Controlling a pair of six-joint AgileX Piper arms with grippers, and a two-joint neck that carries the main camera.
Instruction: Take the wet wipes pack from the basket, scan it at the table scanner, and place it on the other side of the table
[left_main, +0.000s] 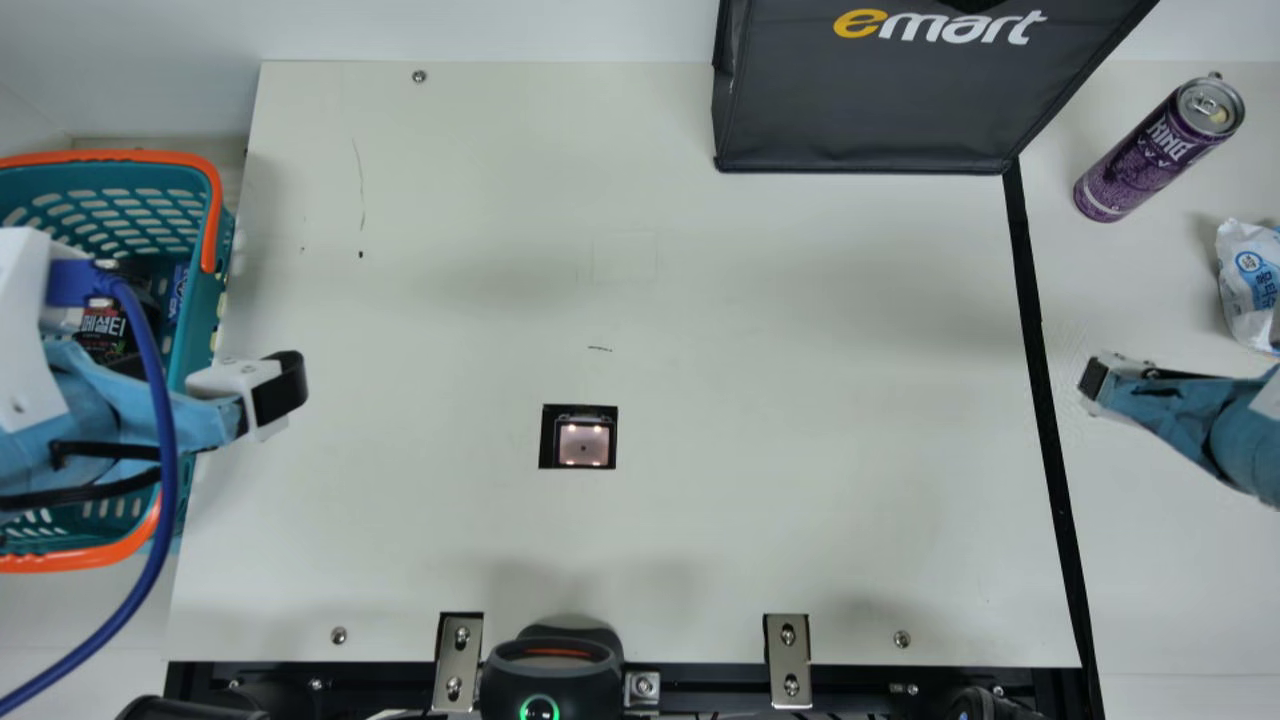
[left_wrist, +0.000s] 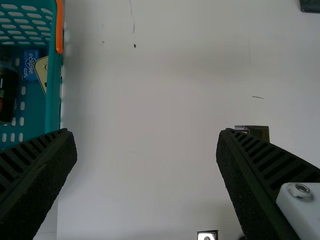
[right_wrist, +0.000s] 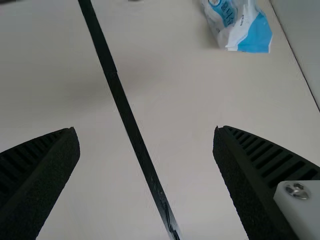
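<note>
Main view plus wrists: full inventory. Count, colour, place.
Table: 1, cream, centre
Basket: 1, teal/orange, left
Small goods: several, dark/blue/cream, inside basket
Scanner: 1, black frame, mid-table
Bag: 1, black, far edge
Can: 1, purple, far right
Wet wipes pack: 1, white/blue, right, nearer than can
Strip: 1, black, right
Brackets: 2, silver, near edge
Device: 1, black, near edge
Cable: 1, blue, left arm
Left gripper, right gripper: 2, black fingers, beside basket and right of strip

A bag (left_main: 870, 110) and a can (left_main: 1145, 165) sit at the frame's upper right; tape (left_main: 1034, 310) runs down the right side.
</note>
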